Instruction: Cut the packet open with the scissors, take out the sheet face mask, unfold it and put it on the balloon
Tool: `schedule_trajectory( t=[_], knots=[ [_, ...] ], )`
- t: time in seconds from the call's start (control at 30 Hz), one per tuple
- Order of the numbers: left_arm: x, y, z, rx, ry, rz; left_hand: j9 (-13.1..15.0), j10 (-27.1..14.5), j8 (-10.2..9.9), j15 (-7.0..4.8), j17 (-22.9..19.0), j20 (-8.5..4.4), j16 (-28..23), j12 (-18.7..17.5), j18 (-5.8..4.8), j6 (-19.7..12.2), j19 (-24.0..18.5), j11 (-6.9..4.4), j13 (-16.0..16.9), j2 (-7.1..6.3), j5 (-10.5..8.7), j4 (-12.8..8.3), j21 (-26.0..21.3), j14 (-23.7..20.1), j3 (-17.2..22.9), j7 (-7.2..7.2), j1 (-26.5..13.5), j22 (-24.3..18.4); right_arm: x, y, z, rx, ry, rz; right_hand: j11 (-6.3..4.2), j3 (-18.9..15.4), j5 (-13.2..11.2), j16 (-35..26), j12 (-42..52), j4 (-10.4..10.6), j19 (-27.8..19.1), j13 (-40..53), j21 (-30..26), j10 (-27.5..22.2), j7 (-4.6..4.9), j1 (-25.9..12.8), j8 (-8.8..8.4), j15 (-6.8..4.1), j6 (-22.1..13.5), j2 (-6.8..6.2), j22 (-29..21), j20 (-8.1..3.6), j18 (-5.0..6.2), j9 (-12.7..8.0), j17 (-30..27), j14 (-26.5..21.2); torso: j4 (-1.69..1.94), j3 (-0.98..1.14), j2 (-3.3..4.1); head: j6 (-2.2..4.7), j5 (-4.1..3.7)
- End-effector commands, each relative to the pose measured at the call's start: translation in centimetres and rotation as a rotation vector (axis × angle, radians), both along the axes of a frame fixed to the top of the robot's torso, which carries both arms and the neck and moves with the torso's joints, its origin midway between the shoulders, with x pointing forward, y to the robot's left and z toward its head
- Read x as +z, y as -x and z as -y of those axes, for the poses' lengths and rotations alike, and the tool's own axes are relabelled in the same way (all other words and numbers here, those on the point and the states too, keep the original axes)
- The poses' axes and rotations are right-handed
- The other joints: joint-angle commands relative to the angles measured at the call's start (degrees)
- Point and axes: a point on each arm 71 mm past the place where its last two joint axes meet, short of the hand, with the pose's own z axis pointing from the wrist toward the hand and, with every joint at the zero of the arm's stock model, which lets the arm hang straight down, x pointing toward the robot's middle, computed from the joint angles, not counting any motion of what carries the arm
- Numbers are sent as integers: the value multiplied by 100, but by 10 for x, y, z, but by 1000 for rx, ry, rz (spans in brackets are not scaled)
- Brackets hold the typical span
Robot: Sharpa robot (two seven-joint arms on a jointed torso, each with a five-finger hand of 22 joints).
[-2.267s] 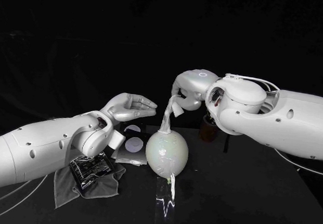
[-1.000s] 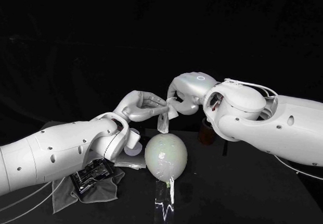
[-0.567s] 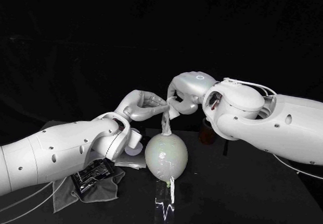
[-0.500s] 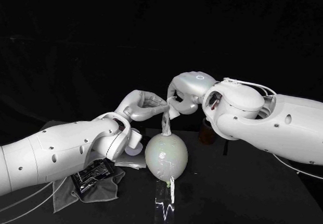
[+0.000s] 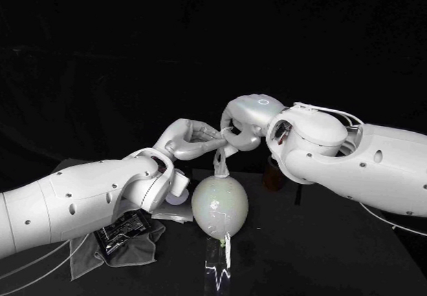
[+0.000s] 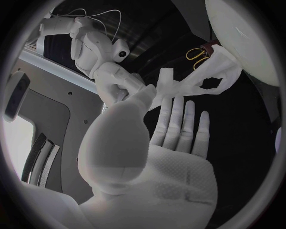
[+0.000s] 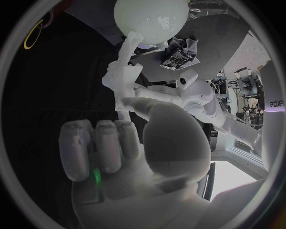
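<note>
Head view: both arms meet above the middle of the table [image 5: 343, 269]; the left hand [image 5: 189, 140] and the right hand [image 5: 243, 128] are raised close together, almost touching, with the mask [image 5: 219, 164] between them; the mask is bunched into a narrow white strip that hangs down from the hands, and its lower end reaches the top of the balloon [image 5: 219, 207]; the balloon stands upright on the table, directly under the hands. Left wrist view: the left hand is part open, with its thumb at one end of the mask, while its other fingers [image 6: 178, 121] are stretched out flat and apart; from the thumb the crumpled mask runs across to the balloon's side. Right wrist view: the right hand grips the strip's upper part, its fingers [image 7: 98, 143] curled in against the thumb; the mask rises from that grip to the balloon.

The packet [image 5: 123, 229], dark and shiny, lies on a grey cloth [image 5: 135, 252] at the table's left side, beside the left arm and well apart from the balloon; the scissors [image 6: 197, 53], with yellow handle loops, sit behind the balloon, near the right arm; neither hand touches them.
</note>
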Motion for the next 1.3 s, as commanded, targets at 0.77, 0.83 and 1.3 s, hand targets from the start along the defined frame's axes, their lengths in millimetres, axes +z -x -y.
schedule_trajectory(
  t=[0.77, 0.83, 1.3],
  knots=[
    [3, 1, 3, -11, 43, -4, 138, 374, 127, -86, -122, -11, -67, -5, 112, 361, 229, -136, -85, 846, -38, -38, 4, 428, 989, -177, 504, 19, -4, -2, 1, -1, 45, -18, -36, 66, 68, 20, 38, -52, 601, 1510, 26, 597, -30, -13, 37, -38, 78, 20, 1506, -53, -37, -4, 1508, 586, 2, -1, -2, -1, -12],
    [3, 1, 3, -14, 47, -6, 148, 382, 134, -87, -129, -11, -79, -14, 113, 353, 226, -136, -90, 841, -38, -39, 2, 438, 1013, -182, 492, 18, -5, -3, 2, -5, 55, -25, -36, 62, 56, 20, 38, -54, 601, 1510, 26, 597, -30, -19, 41, -37, 77, 12, 1506, -53, -37, -3, 1508, 586, 3, -2, -1, 0, -12],
    [2, -2, -2, -6, 45, -39, 227, 475, 224, -99, -160, -13, -125, -46, 127, 359, 327, -151, -101, 762, -44, -65, 7, 525, 1053, -188, 409, 24, -6, -7, 9, -16, 58, -17, -40, 0, -687, 20, 38, -72, 601, 1510, 26, 597, -41, -20, 121, -34, 13, 4, 1506, -51, -37, 15, 1508, 586, 3, -1, -2, 7, -11]
  ],
)
